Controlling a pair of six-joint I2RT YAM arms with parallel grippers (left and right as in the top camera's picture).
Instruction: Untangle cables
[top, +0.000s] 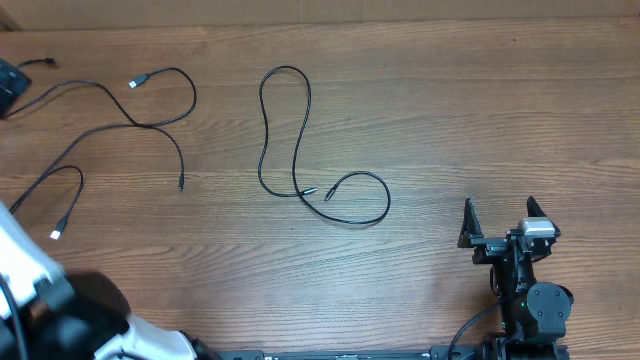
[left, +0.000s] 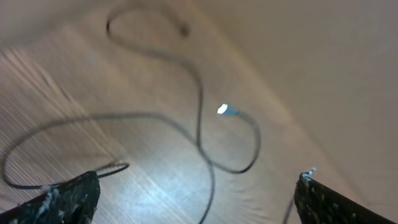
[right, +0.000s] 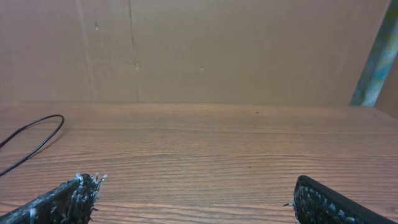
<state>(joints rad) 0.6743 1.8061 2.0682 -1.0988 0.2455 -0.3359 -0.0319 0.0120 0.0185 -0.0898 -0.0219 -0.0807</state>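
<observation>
- Wooden table (top: 450, 100): brown with a long grain. It lies under the right pincer (top: 500, 215) and stretches ahead of it to the wall.
- Cardboard wall (right: 217, 50): plain brown and upright at the table's far edge, straight ahead of the right pincer.
- Seam (right: 132, 50): a thin vertical line in that wall, ahead and to the pincer's left.
- Greenish strip (right: 376, 56): slanted, high at the pincer's far right and cut by the frame edge. What it is cannot be told.
- Thin black cable loop (top: 8, 85): on the table far to the pincer's left and further out, half out of view.
</observation>
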